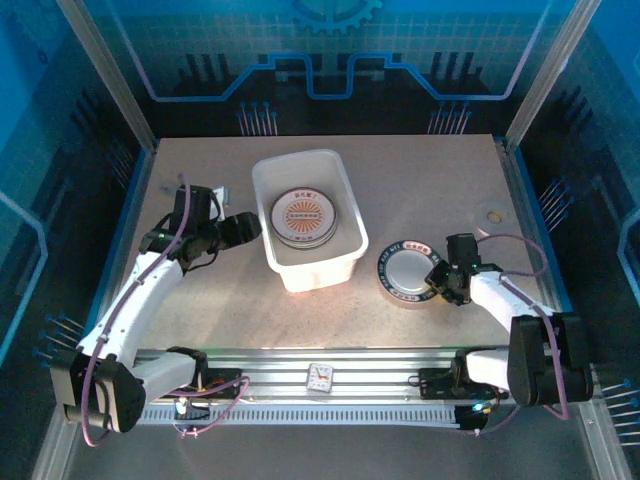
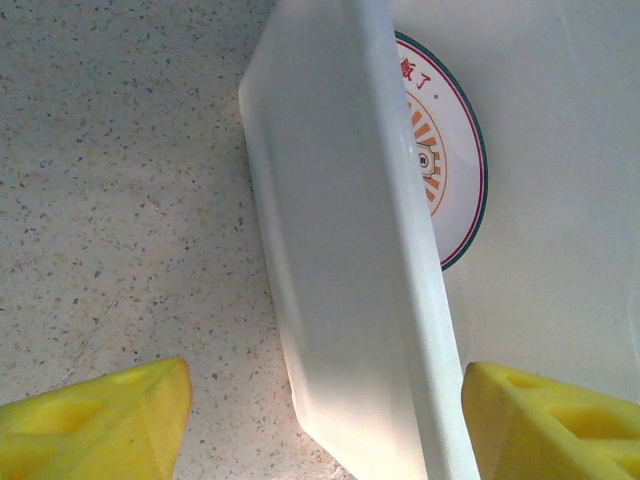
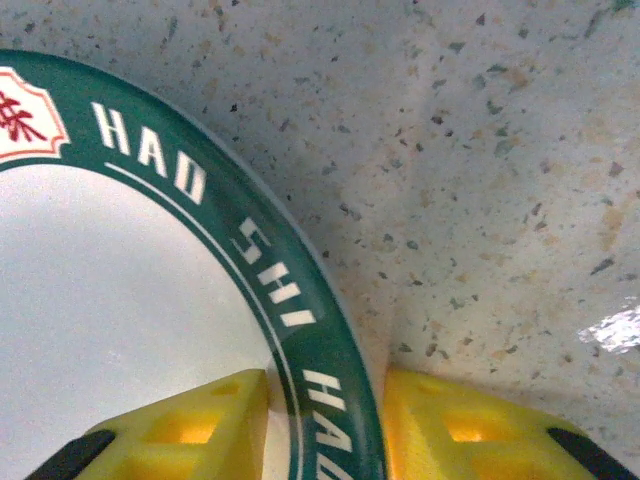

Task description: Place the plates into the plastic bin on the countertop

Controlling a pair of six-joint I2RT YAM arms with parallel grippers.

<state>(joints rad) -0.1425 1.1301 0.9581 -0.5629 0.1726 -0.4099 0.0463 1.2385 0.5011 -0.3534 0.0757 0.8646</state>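
Observation:
The translucent white plastic bin (image 1: 345, 205) stands mid-countertop and holds a stack of plates, topped by one with an orange sunburst centre (image 1: 303, 215) (image 2: 440, 165). My left gripper (image 1: 250, 228) (image 2: 325, 425) is open and hovers beside the bin's left wall (image 2: 340, 280). To the right of the bin, a dark-green-rimmed plate with white lettering and a pale centre (image 1: 405, 272) (image 3: 120, 300) lies on the countertop (image 1: 430, 180). My right gripper (image 1: 441, 281) (image 3: 325, 425) is closing on its near-right rim.
A small round tan disc (image 1: 491, 213) lies on the countertop at the right, behind the right arm. A small white tag (image 1: 320, 377) sits on the aluminium rail at the near edge. Blue edging and frame posts border the table.

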